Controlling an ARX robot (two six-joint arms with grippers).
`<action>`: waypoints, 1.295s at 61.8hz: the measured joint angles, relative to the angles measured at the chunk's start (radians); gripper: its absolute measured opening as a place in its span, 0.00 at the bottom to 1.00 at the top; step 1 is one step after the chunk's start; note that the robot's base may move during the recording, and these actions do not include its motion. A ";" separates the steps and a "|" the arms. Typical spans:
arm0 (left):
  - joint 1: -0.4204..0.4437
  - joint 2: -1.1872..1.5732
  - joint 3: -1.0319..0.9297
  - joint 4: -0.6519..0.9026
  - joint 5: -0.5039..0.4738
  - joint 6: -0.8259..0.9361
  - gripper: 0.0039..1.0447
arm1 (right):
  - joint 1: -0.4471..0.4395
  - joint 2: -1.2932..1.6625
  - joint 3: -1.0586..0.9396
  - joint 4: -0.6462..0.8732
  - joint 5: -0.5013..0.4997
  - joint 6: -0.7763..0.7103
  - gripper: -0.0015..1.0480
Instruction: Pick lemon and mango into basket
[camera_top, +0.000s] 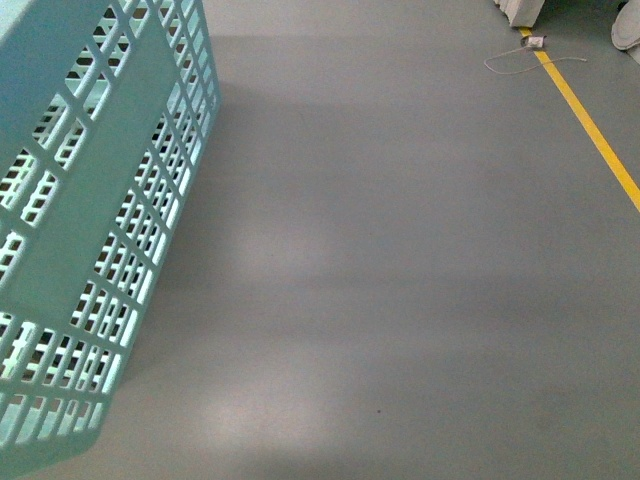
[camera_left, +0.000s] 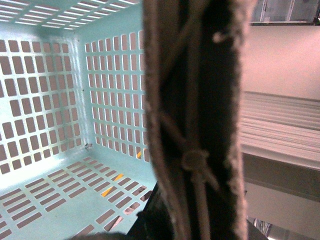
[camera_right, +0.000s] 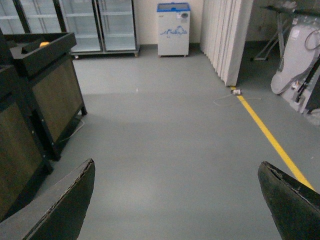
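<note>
Basket (camera_left: 80, 85) interior (left wrist only); front view, exterior

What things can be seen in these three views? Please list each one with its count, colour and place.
Basket: one, pale aqua, tilted, left of front view.
Handle: one, brown, with a tie, close to the left wrist camera.
Floor: grey.
Floor line: one, yellow, right side.
Cable: one, white, at the line's far end.
Cabinets: two, dark, across the floor from the line.
Small fruit-like thing: one, orange-yellow, on a cabinet; too small to identify.
Fridges: at least two, glass-fronted, far wall.
Freezer: one, white and blue, far wall.
Partition: one, white, folding.
Right gripper: dark, jaws open, empty.
Left gripper: hidden behind the handle.
</note>
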 joint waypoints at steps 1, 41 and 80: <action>0.000 0.000 0.000 0.000 0.000 0.000 0.04 | 0.000 0.000 0.000 0.000 0.000 0.000 0.92; -0.007 -0.004 0.003 0.000 0.020 -0.003 0.04 | 0.000 0.000 0.000 0.000 0.006 0.000 0.92; -0.001 -0.001 0.003 -0.001 0.003 -0.005 0.04 | 0.000 0.002 0.000 0.000 0.001 0.000 0.92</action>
